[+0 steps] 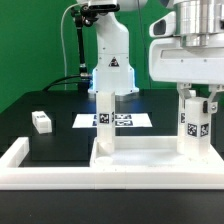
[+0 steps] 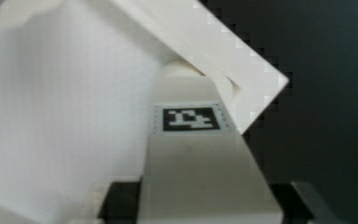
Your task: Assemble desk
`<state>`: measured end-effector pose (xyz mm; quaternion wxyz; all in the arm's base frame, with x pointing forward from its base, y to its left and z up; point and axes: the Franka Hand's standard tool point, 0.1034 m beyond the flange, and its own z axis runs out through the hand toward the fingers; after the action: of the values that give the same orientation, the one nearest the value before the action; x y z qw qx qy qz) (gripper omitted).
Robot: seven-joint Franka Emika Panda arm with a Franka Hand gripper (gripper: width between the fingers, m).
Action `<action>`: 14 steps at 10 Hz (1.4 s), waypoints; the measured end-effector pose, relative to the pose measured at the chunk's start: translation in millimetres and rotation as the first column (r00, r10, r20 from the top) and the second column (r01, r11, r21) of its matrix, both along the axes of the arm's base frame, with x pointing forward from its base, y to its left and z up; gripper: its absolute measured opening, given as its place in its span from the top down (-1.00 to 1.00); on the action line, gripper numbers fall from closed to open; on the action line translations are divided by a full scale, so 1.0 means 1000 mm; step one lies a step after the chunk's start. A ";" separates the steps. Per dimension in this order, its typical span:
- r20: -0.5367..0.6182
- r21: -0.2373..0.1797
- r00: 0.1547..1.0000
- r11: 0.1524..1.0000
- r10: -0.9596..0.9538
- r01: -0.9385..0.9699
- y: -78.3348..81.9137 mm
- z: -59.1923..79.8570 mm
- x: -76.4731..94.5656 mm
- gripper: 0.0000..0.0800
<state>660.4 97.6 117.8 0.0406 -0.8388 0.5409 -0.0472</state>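
Black table (image 1: pixel 40 100) carries everything. White arm (image 1: pixel 112 55) rises at the back, and its wrist hangs over the exterior view's right. Long low barrier wall (image 1: pixel 60 172) runs along the front edge and turns back at the exterior view's left. The tabletop panel (image 1: pixel 145 150) (image 2: pixel 51 100) lies flat just behind the wall, centre to right, raised rim visible. The marker board (image 1: pixel 135 121) lies flat behind the panel, mid-table. The gripper (image 1: pixel 195 103) (image 2: pixel 202 200) points straight down over the panel's right end, with its two dark pads pressed against opposite sides of the held leg (image 1: pixel 195 128) (image 2: pixel 197 160), so it is clamped on that leg. The held leg is upright and its lower end meets the panel; whether it is seated can't be told. The standing leg (image 1: pixel 103 125) is upright at the panel's left end, apart from the gripper. The loose leg (image 1: pixel 40 121) lies on the table at the exterior view's left, well away from the panel. A square tag (image 2: pixel 190 118) faces the wrist camera on the held leg.
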 end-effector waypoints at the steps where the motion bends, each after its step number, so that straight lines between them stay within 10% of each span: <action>1: 0.001 0.033 0.976 0.975 -0.218 0.218 0.005 -0.001 -0.002 0.27; 5: -0.007 0.121 0.886 0.879 -0.463 0.460 0.009 -0.002 -0.003 0.26; 6: 0.013 0.100 0.939 0.934 -0.345 0.342 0.007 -0.002 -0.003 0.26; 8: 0.096 0.020 0.990 0.994 0.101 -0.103 -0.004 -0.001 0.004 -0.51; 12: 0.091 -0.060 0.891 0.895 0.445 -0.441 -0.009 -0.004 0.004 -0.62; 14: 0.041 -0.106 0.690 0.689 0.723 -0.717 -0.006 -0.007 0.004 -0.62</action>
<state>664.6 91.9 110.6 0.0429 -0.9820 0.1644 -0.0827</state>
